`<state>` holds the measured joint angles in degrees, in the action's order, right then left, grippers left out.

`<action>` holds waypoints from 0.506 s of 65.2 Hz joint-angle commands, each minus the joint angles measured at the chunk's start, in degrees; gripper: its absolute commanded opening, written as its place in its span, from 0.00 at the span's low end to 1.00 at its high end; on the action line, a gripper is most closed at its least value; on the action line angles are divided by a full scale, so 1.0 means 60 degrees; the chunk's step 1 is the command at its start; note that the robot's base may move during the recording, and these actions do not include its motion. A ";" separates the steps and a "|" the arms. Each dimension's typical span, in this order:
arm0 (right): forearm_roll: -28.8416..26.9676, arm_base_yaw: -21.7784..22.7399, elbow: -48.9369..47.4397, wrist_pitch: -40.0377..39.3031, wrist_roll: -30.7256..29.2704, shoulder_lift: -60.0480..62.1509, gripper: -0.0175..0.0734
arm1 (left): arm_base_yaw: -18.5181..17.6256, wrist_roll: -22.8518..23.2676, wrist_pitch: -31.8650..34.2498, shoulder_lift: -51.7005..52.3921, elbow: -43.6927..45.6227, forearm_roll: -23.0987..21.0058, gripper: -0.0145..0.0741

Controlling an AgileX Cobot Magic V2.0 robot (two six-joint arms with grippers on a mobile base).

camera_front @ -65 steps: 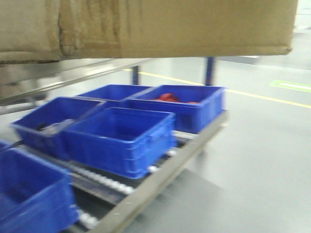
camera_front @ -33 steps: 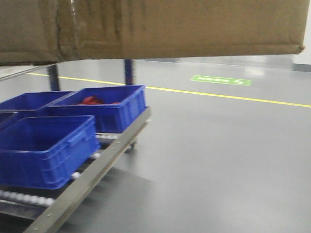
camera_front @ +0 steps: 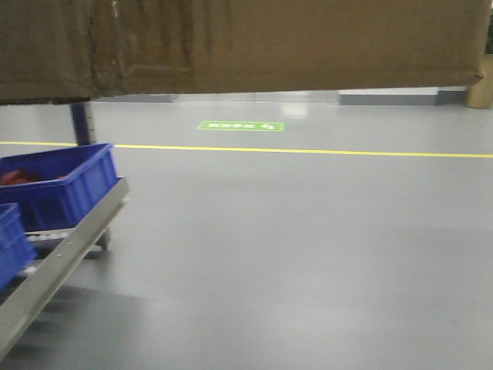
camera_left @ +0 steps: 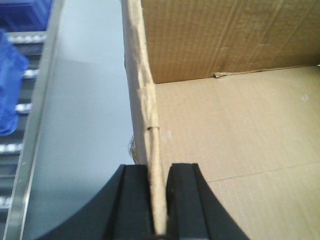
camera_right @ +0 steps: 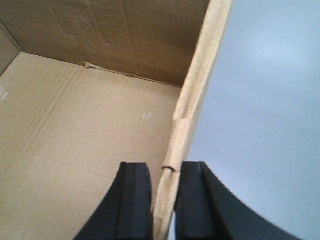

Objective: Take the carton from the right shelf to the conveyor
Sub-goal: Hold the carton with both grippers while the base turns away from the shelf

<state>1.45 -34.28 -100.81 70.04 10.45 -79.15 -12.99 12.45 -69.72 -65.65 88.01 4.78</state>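
Carton (camera_front: 293, 42) spans the top of the front view, brown face creased at the left, lower edge near level, and grey floor (camera_front: 308, 262) open beneath it.

Left gripper (camera_left: 159, 172): both black fingers (camera_left: 132, 200) are clamped on the carton's left wall, one pad inside the box and one outside. The wall's top edge runs straight away from the jaws and carries a strip of tape part way along. The inside of the carton (camera_left: 240, 140) shows a bare corrugated bottom with one flap seam across it.

Right gripper (camera_right: 164, 172): its fingers (camera_right: 135, 200) are likewise closed on the opposite wall, with cardboard pinched between the pads. That wall is kinked just beyond the jaws. The carton interior (camera_right: 90, 115) lies to the inner side of the wall, and plain floor to the outer side.

Below and left of the carton stands a rack (camera_front: 62, 254) with a grey metal side rail, holding a blue bin (camera_front: 62, 185) with something red inside; the red item cannot be identified. A second bin (camera_front: 11, 247) is cut off by the frame edge. Beyond the carton's lower edge a yellow line (camera_front: 308, 150) crosses the floor, with a green mark (camera_front: 240, 126) just behind it
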 commanded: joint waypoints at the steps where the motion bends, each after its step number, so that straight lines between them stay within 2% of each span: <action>1: 0.0463 0.0058 -0.0003 -0.0039 -0.0159 0.0169 0.12 | -0.0011 -0.0041 0.0144 0.0117 0.0037 0.0352 0.15; 33: 0.0463 0.0058 -0.0003 -0.0039 -0.0159 0.0169 0.12 | -0.0011 -0.0041 0.0144 0.0117 0.0037 0.0352 0.15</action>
<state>1.45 -34.28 -100.81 70.17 10.45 -79.15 -12.99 12.45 -69.83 -65.65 88.01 4.67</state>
